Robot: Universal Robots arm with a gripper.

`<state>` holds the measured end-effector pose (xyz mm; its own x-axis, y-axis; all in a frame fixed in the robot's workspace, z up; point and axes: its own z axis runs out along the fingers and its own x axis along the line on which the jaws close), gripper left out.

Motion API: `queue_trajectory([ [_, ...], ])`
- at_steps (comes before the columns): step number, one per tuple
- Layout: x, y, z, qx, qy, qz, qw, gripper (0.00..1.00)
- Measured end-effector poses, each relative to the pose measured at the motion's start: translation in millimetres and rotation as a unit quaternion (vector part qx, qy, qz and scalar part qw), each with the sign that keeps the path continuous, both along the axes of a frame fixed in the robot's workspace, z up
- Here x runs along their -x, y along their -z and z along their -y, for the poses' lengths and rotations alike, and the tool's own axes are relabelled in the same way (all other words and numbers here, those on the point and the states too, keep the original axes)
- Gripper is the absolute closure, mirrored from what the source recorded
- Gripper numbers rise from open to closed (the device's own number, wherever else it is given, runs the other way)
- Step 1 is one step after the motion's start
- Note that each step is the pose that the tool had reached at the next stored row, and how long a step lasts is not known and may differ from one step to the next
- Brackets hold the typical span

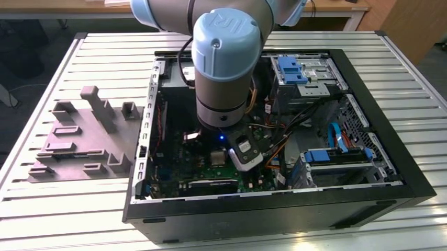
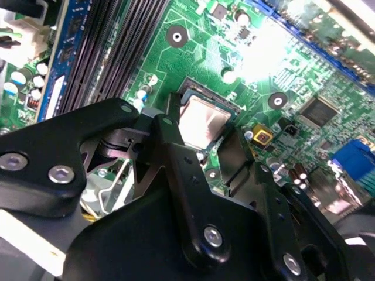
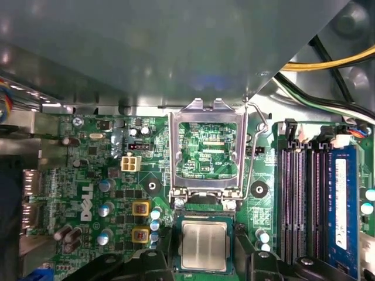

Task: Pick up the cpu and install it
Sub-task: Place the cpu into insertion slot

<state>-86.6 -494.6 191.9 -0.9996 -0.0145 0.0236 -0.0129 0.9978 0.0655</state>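
Inside the case (image 1: 279, 212), at 9 o'clock of the drive cage (image 1: 335, 162) in the exterior view, your gripper (image 1: 241, 159) straddles the cpu (image 3: 203, 244), jaws apart; it lies in the socket (image 3: 204, 218). Placing looks done; your next move calls for a straight lift, no sideways brush.

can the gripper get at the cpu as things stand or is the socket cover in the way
Probably yes: the gripper sits right at the cpu, with nothing between them, and the socket cover is flipped up clear of it.
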Motion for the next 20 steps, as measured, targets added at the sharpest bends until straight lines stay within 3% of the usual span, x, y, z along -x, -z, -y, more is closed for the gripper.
queue_trajectory([
  [6, -0.2, -2.8, 0.0, 0.0001, 0.0, -0.0001, 1.0, 0.49],
  [20, -1.9, 3.0, 0.1, 0.0004, 0.0, -0.0002, 1.0, 0.49],
])
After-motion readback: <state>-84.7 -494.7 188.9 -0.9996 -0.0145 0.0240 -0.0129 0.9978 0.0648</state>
